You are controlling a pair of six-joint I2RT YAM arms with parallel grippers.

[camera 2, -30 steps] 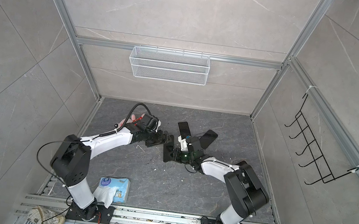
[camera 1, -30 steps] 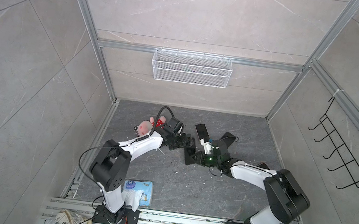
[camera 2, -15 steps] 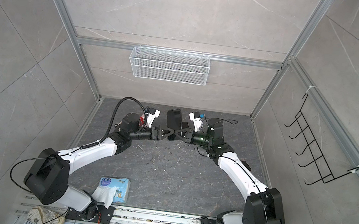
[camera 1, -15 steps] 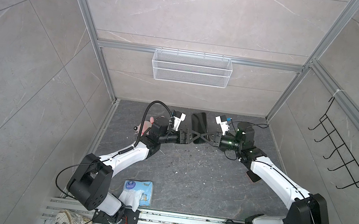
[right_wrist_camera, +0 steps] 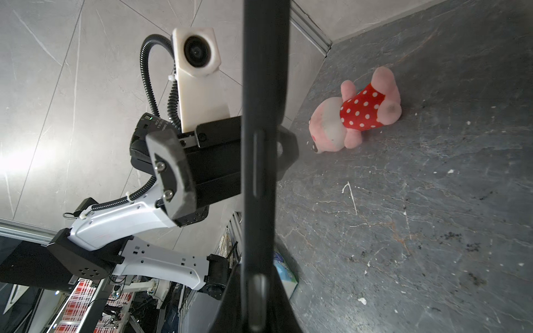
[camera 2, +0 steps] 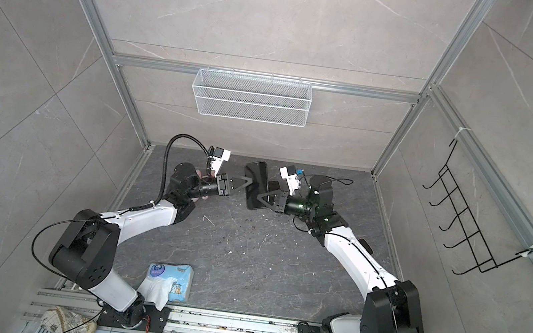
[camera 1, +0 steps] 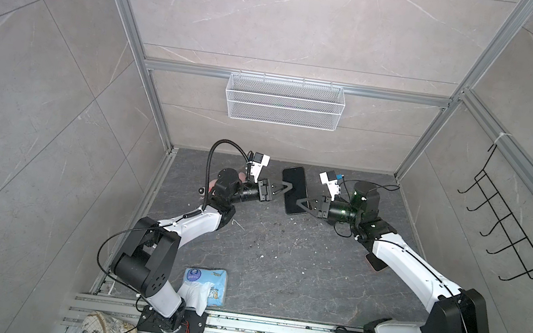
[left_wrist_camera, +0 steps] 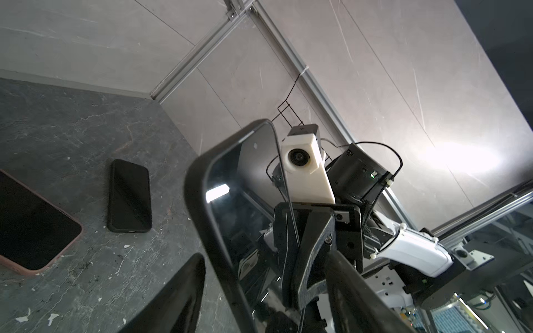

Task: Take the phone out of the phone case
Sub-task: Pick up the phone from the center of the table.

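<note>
The phone (camera 1: 293,190) (camera 2: 256,183) in its black phone case (left_wrist_camera: 196,184) hangs upright in mid-air at the back of the floor, between my two arms. My right gripper (camera 1: 304,203) (right_wrist_camera: 256,288) is shut on its lower edge, a finger on each face. My left gripper (camera 1: 285,187) (left_wrist_camera: 265,256) is open and straddles the opposite edge. One of its fingers (left_wrist_camera: 187,288) stands clear of the case's back, with floor showing between them. The screen (left_wrist_camera: 248,201) faces up and to the front. In the right wrist view the phone (right_wrist_camera: 264,115) is seen edge-on.
A second black phone (left_wrist_camera: 129,196) and a pink-cased phone (left_wrist_camera: 31,230) (camera 1: 375,262) lie flat on the dark floor. A pink plush toy (right_wrist_camera: 357,115) lies near the left wall. A tissue pack (camera 1: 205,285) sits at the front left. A wire basket (camera 1: 283,106) hangs on the back wall.
Both arms rose from the floor and carried the phone up and back, turning it upright. The left gripper's jaws have since narrowed around the phone's edge.
</note>
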